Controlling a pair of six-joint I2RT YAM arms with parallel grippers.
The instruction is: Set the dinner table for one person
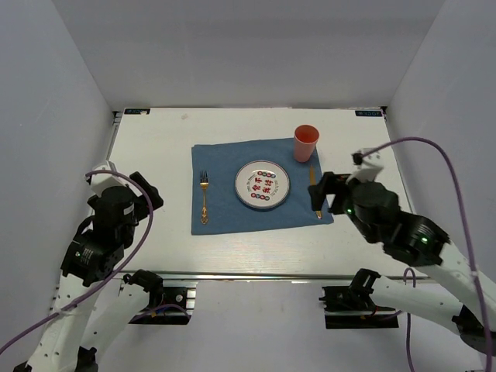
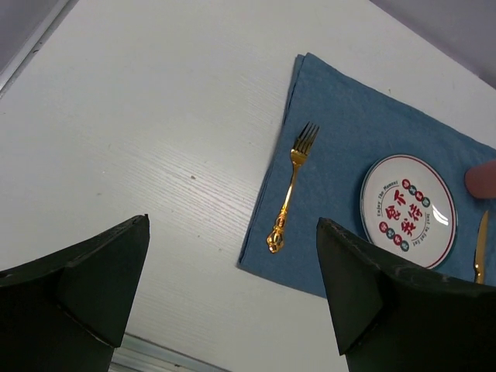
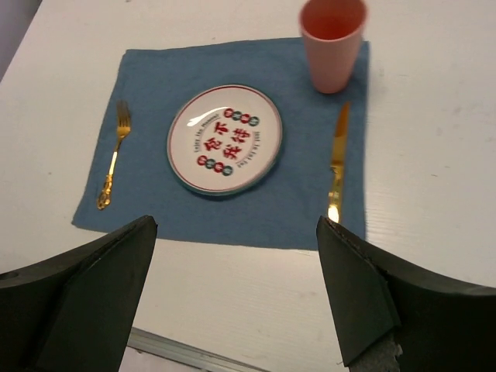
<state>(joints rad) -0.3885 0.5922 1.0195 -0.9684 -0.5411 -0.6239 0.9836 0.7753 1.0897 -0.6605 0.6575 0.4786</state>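
The white dinner table (image 1: pixel 155 151) carries a blue placemat (image 1: pixel 225 213). On the mat lie a patterned white plate (image 1: pixel 263 184) in the middle, a gold fork (image 1: pixel 204 198) to its left and a gold knife (image 1: pixel 314 194) to its right. A pink cup (image 1: pixel 305 142) stands upright at the mat's far right corner. My left gripper (image 1: pixel 146 192) is open and empty above bare table left of the mat; its view shows the fork (image 2: pixel 292 186) and plate (image 2: pixel 408 211). My right gripper (image 1: pixel 322 195) is open and empty above the mat's near right side, over the knife (image 3: pixel 337 159).
A metal rail (image 1: pixel 256 277) runs along the table's near edge and also shows in the right wrist view (image 3: pixel 178 349). Grey walls close in the table at the left, back and right. Purple cables hang from both arms.
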